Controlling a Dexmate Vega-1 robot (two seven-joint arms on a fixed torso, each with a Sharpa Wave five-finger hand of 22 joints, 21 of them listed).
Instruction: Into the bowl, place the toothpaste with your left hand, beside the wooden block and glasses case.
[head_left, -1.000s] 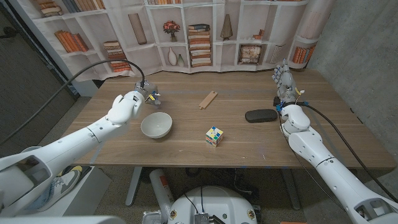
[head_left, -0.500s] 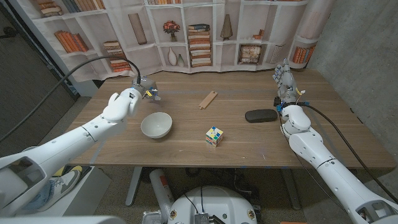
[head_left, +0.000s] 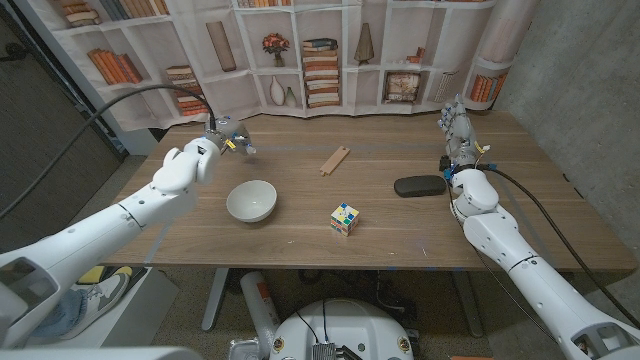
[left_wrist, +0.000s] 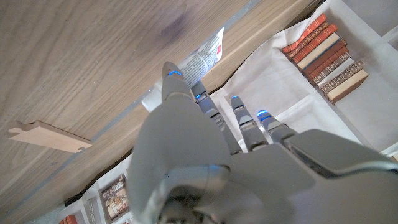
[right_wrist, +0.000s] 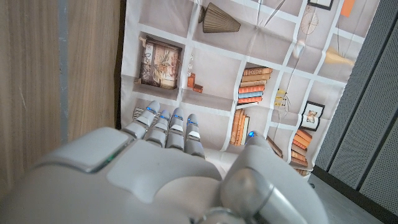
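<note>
The left robot hand (head_left: 187, 163) is raised over the desk (head_left: 300, 215) near its far left corner, fingers closed around the toothpaste (head_left: 240, 148), a small tube with printed text whose end juts out past the fingertips toward the desk's far edge. In the left wrist view the same tube (left_wrist: 203, 57) sticks out beyond the fingers (left_wrist: 177, 87), above the wood near the desk's edge. The white bowl (head_left: 251, 200) sits on the desk just nearer than that robot hand, toward the left part of the near half, with nothing in it. The wooden block (head_left: 335, 160), a thin flat strip, lies at an angle near the middle of the far half; it also shows in the left wrist view (left_wrist: 50, 137). The black glasses case (head_left: 419, 185) rests toward the right edge, and a colourful cube (head_left: 345, 219) stands between bowl and case, closer to the near edge. The right robot hand (head_left: 457, 135) stands near the far right corner, just beyond the glasses case, fingers straight, apart and grasping nothing.
</note>
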